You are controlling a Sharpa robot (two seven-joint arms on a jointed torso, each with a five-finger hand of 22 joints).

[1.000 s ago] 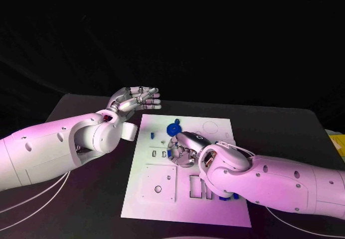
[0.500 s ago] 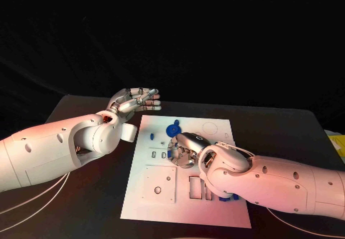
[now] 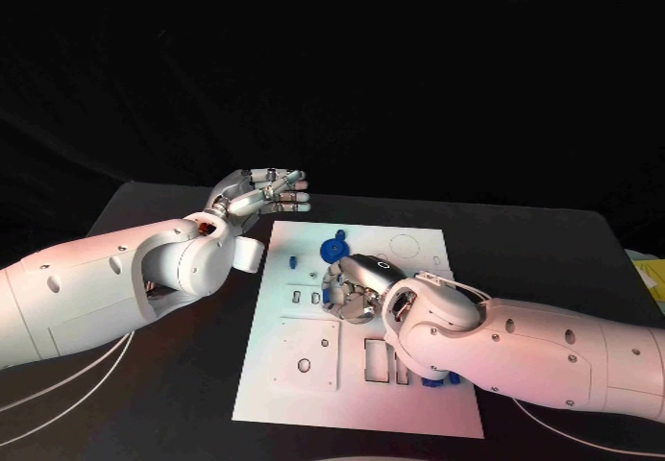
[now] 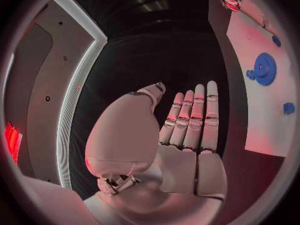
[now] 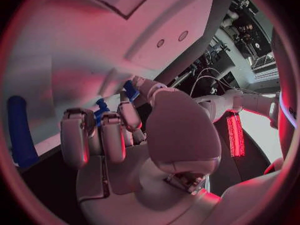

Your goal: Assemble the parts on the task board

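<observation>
The white task board point(image 3: 294, 392) lies mid-table. My right hand point(image 3: 355, 285) is held above its middle, fingers curled down over the small slots. In the right wrist view a small blue part point(image 5: 130, 90) shows between its curled fingers, with a second blue bit point(image 5: 100, 110) beside it. My left hand point(image 3: 262, 193) is raised beyond the board's far left corner, fingers straight and side by side, holding nothing. A blue gear point(image 3: 332, 250) stands on the far part of the board, also seen as the gear point(image 4: 264, 69). A small blue piece point(image 3: 294, 259) lies left of it.
More blue parts point(image 3: 441, 379) lie at the board's near right, half hidden by my right forearm. A blue rod point(image 5: 17, 130) lies on the board near the right hand. A yellow object point(image 3: 649, 274) sits at the table's right edge. White cables point(image 3: 84, 384) trail at near left.
</observation>
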